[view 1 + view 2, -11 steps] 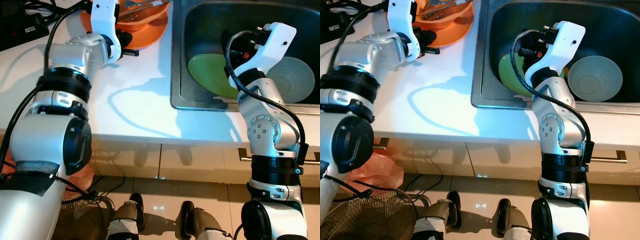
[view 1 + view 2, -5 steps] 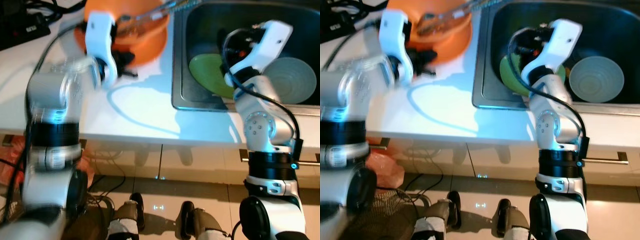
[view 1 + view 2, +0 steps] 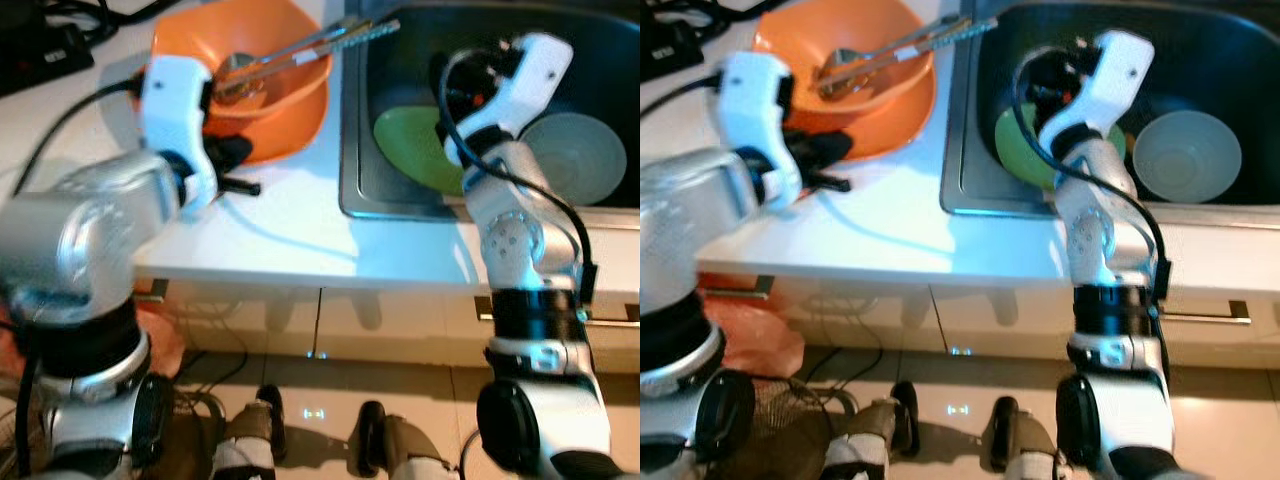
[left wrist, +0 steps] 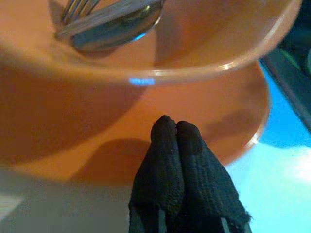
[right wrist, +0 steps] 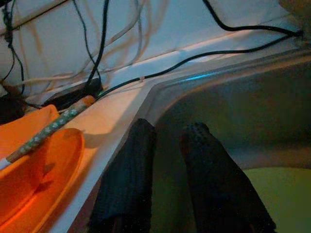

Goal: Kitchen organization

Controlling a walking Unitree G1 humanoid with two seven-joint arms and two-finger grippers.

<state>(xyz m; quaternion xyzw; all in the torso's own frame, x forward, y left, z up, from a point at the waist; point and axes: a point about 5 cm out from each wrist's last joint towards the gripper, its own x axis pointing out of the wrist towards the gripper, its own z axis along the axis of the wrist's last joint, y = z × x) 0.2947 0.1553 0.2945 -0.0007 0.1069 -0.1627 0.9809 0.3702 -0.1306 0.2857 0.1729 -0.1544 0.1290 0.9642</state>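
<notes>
An orange bowl sits on the white countertop at about ten o'clock in the head views, resting on an orange plate whose rim juts out beneath it. Inside the bowl lie a metal spoon and a fork; long-handled utensils, one with a pale patterned handle, lean out over the bowl's rim toward one o'clock, reaching over the sink's edge. The left gripper hovers just in front of the bowl, at its six o'clock side, its two black fingers pressed together with nothing between them, tips close to the plate's rim; whether they touch it is hard to judge from the blurred frames.

To the right, the steel sink holds a green plate and, at its three o'clock, a pale grey-green bowl. The right gripper hangs over the sink above the green plate, fingers slightly apart and gripping nothing. Black and white cables trail along the counter behind the sink. Below, cabinet fronts and a tiled floor show, with an orange plastic bag at eight o'clock.
</notes>
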